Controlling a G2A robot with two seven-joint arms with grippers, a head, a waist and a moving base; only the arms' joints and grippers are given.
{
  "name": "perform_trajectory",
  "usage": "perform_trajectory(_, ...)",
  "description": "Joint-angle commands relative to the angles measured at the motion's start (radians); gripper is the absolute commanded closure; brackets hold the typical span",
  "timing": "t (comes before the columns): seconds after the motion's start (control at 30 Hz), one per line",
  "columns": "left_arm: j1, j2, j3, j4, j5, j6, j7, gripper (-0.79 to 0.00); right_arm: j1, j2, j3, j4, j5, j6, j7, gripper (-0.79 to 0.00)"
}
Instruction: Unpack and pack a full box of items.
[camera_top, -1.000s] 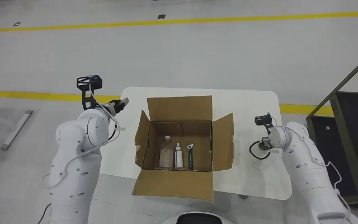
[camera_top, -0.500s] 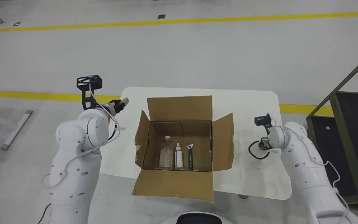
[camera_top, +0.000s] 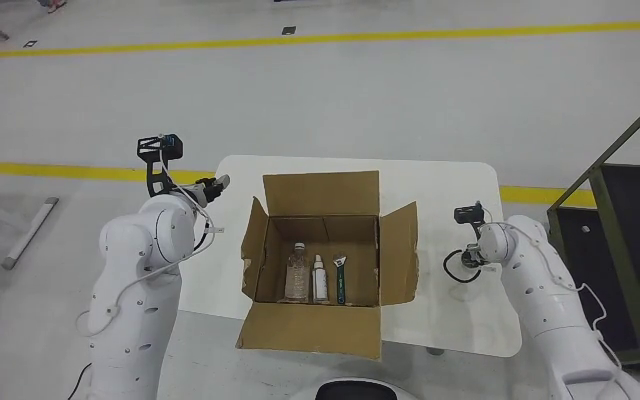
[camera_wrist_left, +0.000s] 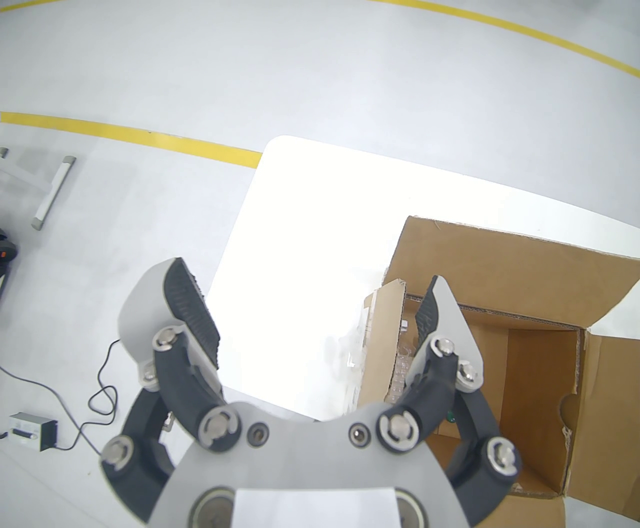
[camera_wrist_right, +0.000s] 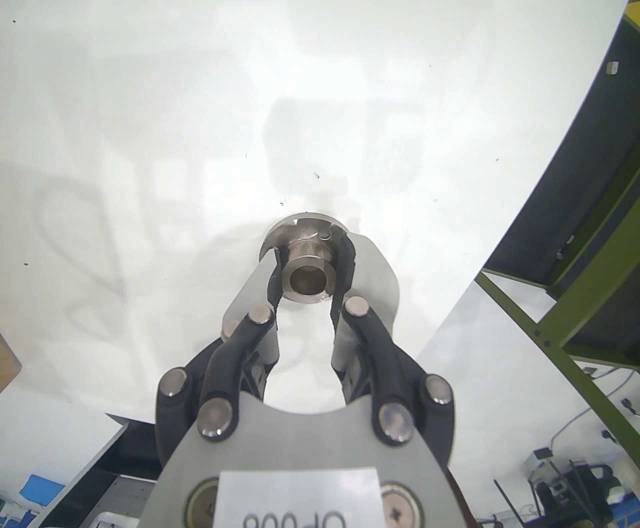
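While your left gripper hangs beside the box's left flap, fingers spread wide and holding nothing, the cardboard box sits mid-surface with its flaps out. From above you get its floor: a clear bottle, a small spray bottle and a wrench, side by side, long axes running front to back. Moving right, your right gripper has its fingers closed on the neck of a metal flanged fitting, bore facing the wrist camera, flange toward the white surface beneath. The box lies to that arm's left, past the right flap. I'd call this a tilted pick-up outside the box. The wrist view gives you the grasp, the top view the gap to the flap.
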Motion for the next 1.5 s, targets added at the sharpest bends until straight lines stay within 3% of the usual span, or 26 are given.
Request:
perform_trajectory(0.0,0.0,0.0,0.0,0.0,0.0,0.0,0.0,-0.785,0.002,0.001,0.002,-0.007,-0.002,0.0,0.003,0.0)
perform_trajectory(0.17,0.0,0.0,0.0,0.0,0.0,0.0,0.0,-0.785,0.008,0.009,0.032,-0.07,0.011,0.001,0.011,0.0)
perform_trajectory(0.33,0.0,0.0,0.0,0.0,0.0,0.0,0.0,-0.785,-0.005,0.028,0.138,-0.308,0.089,0.02,0.045,0.0)
perform_trajectory(0.53,0.0,0.0,0.0,0.0,0.0,0.0,0.0,-0.785,-0.077,0.039,0.3,-0.692,0.397,0.032,0.066,0.0)
perform_trajectory(0.7,0.0,0.0,0.0,0.0,0.0,0.0,0.0,-0.785,-0.107,0.031,0.269,-0.828,0.645,0.011,0.074,0.0)
perform_trajectory(0.87,0.0,0.0,0.0,0.0,0.0,0.0,0.0,-0.785,-0.066,0.012,0.112,-0.77,0.771,-0.013,0.077,0.0)
perform_trajectory(1.1,0.0,0.0,0.0,0.0,0.0,0.0,0.0,-0.785,0.013,-0.033,-0.157,-0.561,0.854,-0.021,0.068,0.0)
perform_trajectory(1.47,0.0,0.0,0.0,0.0,0.0,0.0,0.0,-0.785,0.145,-0.136,-0.563,-0.247,0.607,0.056,0.053,0.0)
